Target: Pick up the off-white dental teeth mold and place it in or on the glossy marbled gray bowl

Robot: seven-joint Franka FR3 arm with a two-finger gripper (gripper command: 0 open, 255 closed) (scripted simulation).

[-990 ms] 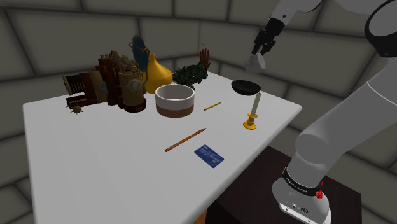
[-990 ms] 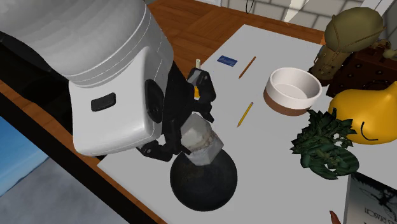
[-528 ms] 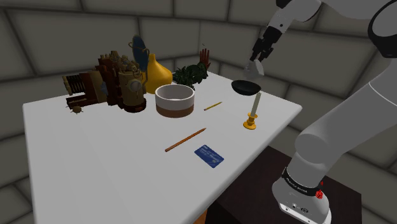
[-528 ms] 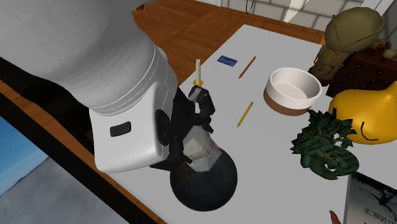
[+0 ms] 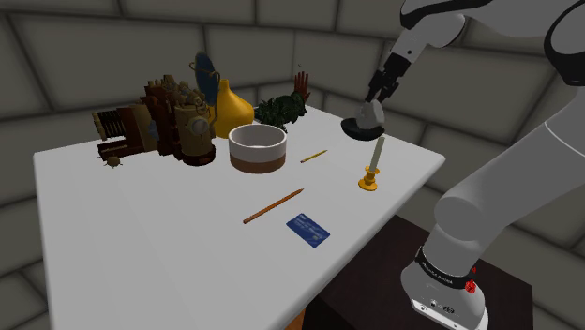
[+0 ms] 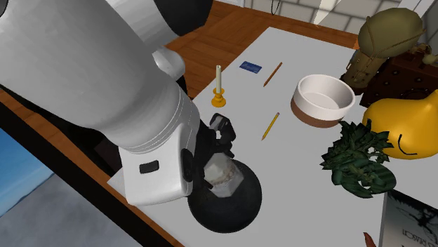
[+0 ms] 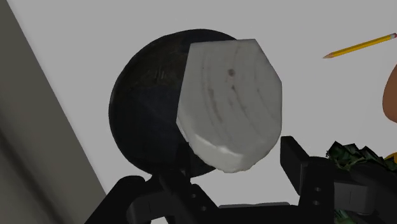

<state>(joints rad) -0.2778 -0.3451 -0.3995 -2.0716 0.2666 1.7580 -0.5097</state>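
Most is done: the gripper clasps the mold just above the bowl, with only the release left.

On the white bench we see a white bowl with a brown base, with a short yellow pencil near it. A longer pencil lies close to a blue card. A candle stands upright in an orange holder. Along the far side we find a yellow gourd, a leafy plant and brown clutter.
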